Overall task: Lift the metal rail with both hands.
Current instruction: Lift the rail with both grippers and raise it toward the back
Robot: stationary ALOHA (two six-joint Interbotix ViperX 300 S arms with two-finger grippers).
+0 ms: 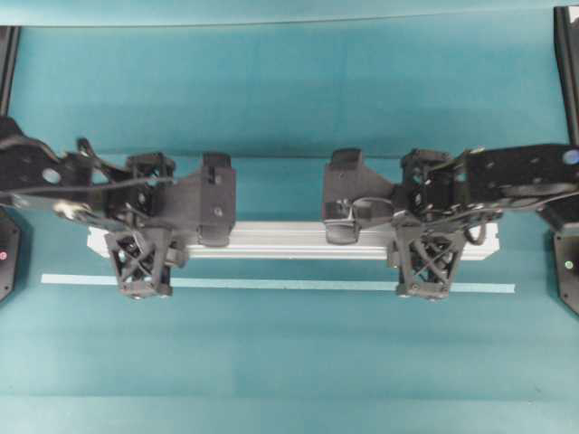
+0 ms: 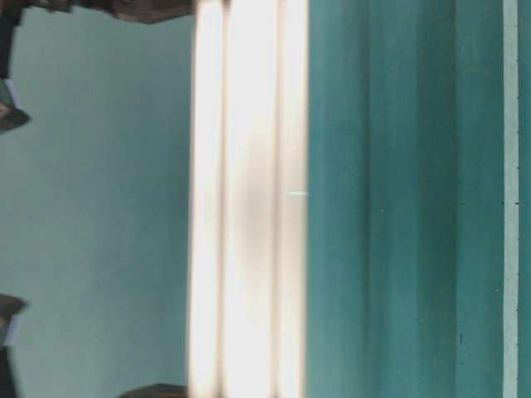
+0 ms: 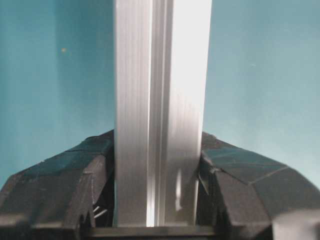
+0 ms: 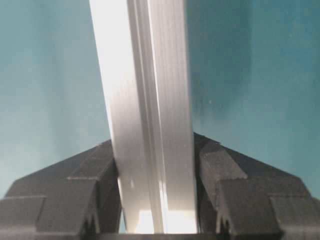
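The metal rail (image 1: 289, 240) is a long silver grooved bar lying left to right across the teal table (image 1: 289, 362). My left gripper (image 1: 143, 237) is shut on it near its left end, and my right gripper (image 1: 427, 237) is shut on it near its right end. In the left wrist view the rail (image 3: 160, 100) runs straight away, pinched between both black fingers (image 3: 75, 170) of the gripper (image 3: 157, 150). The right wrist view shows the rail (image 4: 145, 90) clamped the same way in the gripper (image 4: 152, 150). At table level the rail (image 2: 249, 199) is a bright blurred band. Whether it is off the table I cannot tell.
A thin pale-blue tape strip (image 1: 271, 284) lies on the table just in front of the rail, parallel to it, and also shows at table level (image 2: 510, 199). Black arm stands sit at the table's left (image 1: 7, 253) and right (image 1: 568, 262) edges.
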